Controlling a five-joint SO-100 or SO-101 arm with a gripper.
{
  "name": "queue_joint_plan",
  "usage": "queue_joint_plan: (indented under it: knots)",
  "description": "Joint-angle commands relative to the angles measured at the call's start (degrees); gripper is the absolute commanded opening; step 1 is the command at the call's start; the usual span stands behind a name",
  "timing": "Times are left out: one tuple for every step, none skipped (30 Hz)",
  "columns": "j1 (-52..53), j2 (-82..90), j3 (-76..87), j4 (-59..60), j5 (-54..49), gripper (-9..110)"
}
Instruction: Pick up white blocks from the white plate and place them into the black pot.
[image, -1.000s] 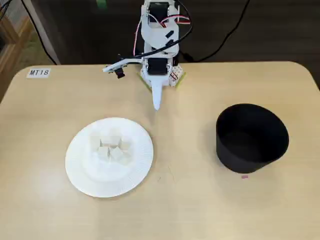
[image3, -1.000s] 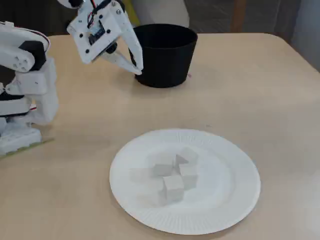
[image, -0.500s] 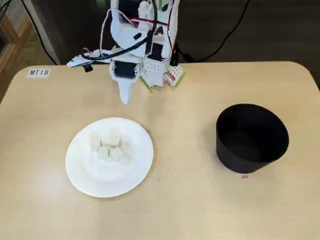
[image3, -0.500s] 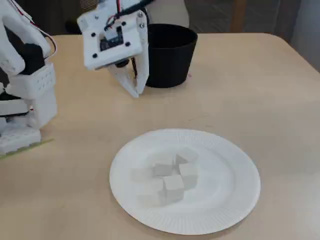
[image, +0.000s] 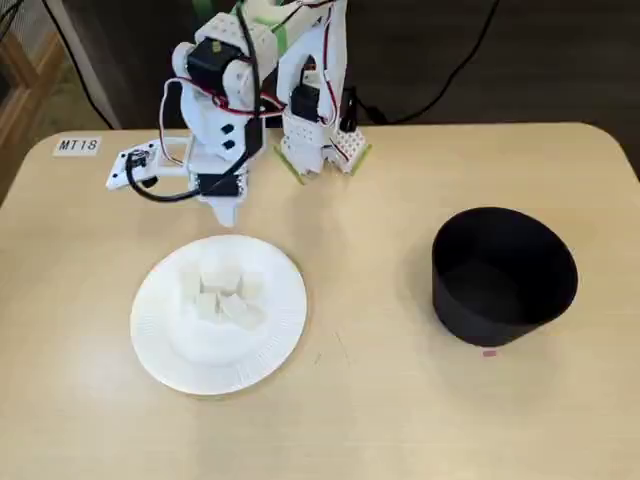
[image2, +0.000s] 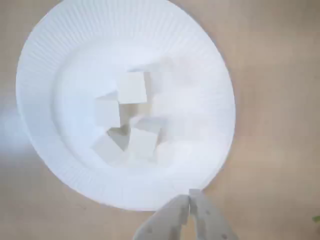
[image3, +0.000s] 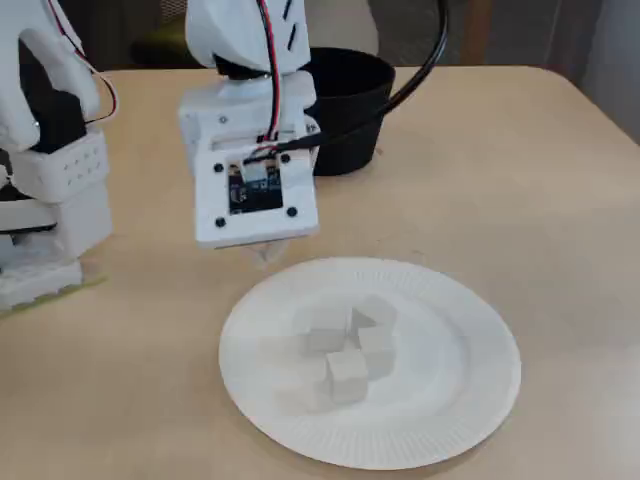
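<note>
1. The hand (image2: 189, 197) enters the wrist view from the bottom edge; its two pale fingers lie together with only a thin seam between them, and nothing is held.
2. In that view the fingertips sit at the near rim of the white plate (image2: 60, 45). In a fixed view (image: 222, 213) the tip points down just beyond the plate's far rim; whether it touches the plate or the bench cannot be told.
3. In another fixed view the flat white housing of the hand (image3: 255, 240), with a small circuit board and screws on its face, hides all but the tips of the fingers.
4. The white plate (image: 160, 345) is round and paper-like, with a finely ribbed rim and a smooth shallow middle.
5. The white blocks (image2: 132, 88) are small off-white cubes bunched in the plate's middle, several touching, some tilted against each other (image3: 348, 372); their exact number is hard to tell.
6. The black pot (image: 505, 275) is matte, cylindrical and straight-walled, open at the top, standing well apart from the plate on the right side of that view.
7. The bench (image: 380, 410) is smooth pale wood with rounded corners.
</note>
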Motion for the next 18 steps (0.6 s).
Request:
queue_joint_plan:
  knots:
    - [1.67, -0.88, -3.25, -1.76, -1.14, 8]
    - [1.85, -1.58, -3.78, -1.76, -1.85, 11]
    - [1.93, -2.29, -4.31, -1.58, -2.46, 14]
    - [1.93, -2.99, -4.83, -1.49, -2.81, 17]
    - [1.67, -3.69, -5.27, -1.49, -3.08, 18]
    - [1.41, -4.48, -5.63, -1.58, -3.16, 20]
    - [1.23, -5.27, -5.98, -1.76, -3.25, 21]
    - [1.05, -6.06, -6.5, -1.76, -3.43, 22]
    - [0.88, -6.94, -7.12, -1.85, -3.52, 23]
    - [0.88, -7.82, -7.73, -1.85, -3.52, 24]
    - [0.79, -8.53, -8.26, -2.02, -3.52, 24]
    - [0.79, -9.14, -8.53, -2.37, -3.25, 25]
    - [0.88, -9.58, -8.61, -2.9, -2.72, 25]
    - [0.88, -9.93, -8.61, -3.52, -2.37, 26]
    - [0.79, -10.28, -8.61, -4.31, -1.85, 26]
    - [0.7, -10.55, -8.61, -4.92, -1.14, 26]
    - [0.44, -10.99, -8.7, -5.62, -0.62, 27]
    - [0.18, -11.69, -8.7, -6.24, -0.18, 27]
